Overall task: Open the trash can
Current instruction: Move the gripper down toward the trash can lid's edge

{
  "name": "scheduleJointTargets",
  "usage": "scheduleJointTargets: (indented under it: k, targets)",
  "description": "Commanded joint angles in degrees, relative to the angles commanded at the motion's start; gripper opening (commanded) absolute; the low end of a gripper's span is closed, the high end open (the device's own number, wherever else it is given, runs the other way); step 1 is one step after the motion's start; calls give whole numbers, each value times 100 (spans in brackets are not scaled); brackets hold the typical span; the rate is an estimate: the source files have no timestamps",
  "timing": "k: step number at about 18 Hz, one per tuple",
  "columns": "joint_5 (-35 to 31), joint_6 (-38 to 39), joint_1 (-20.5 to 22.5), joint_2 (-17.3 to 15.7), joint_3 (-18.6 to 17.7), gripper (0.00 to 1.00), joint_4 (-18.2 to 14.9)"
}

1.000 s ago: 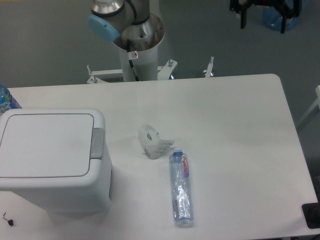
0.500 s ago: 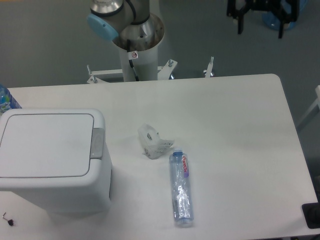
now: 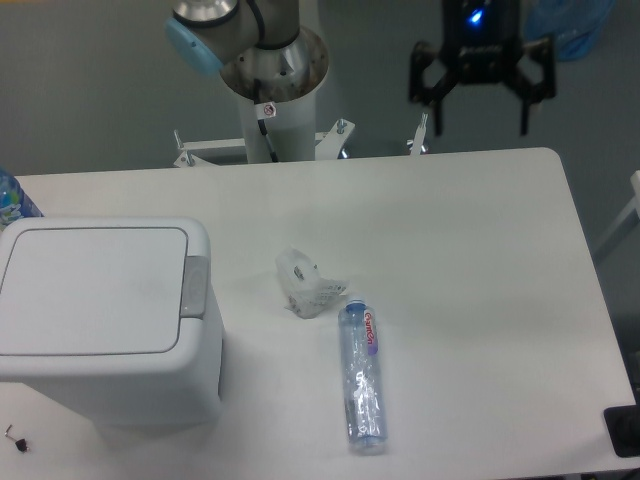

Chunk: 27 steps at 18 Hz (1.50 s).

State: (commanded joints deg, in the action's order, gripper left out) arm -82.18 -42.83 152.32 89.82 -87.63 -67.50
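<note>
The trash can (image 3: pixel 105 320) is a large white boxy bin at the left front of the table, its flat lid down and a grey push-button strip (image 3: pixel 195 288) on its right edge. My gripper (image 3: pixel 481 115) hangs high over the table's far right edge, far from the bin. Its two black fingers (image 3: pixel 438 113) are spread wide apart and hold nothing, so it is open. A blue light glows on its body.
A crumpled clear plastic piece (image 3: pixel 306 283) lies mid-table. A clear water bottle (image 3: pixel 361 375) lies on its side in front of it. The arm's base column (image 3: pixel 271 85) stands behind the table. Another bottle's top (image 3: pixel 12 198) shows at the left edge.
The gripper has come down and to the left from the top right corner, toward the table's far edge. The bin, plastic piece and bottle have not moved.
</note>
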Motion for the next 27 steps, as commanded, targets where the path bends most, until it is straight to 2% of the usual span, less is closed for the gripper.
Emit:
scheduleJointTargets:
  k: [5,8,18,23,27]
  targets:
    - [771,1143,-299,53,-17,100,194]
    - [1291,1391,-361,115,-17,100,203]
    - [1284,1558,-1055,439,-17,100,220]
    - [1301,1821,-1433,747,-17,100,834]
    - [1327,1901,-1530,818,0,100,879]
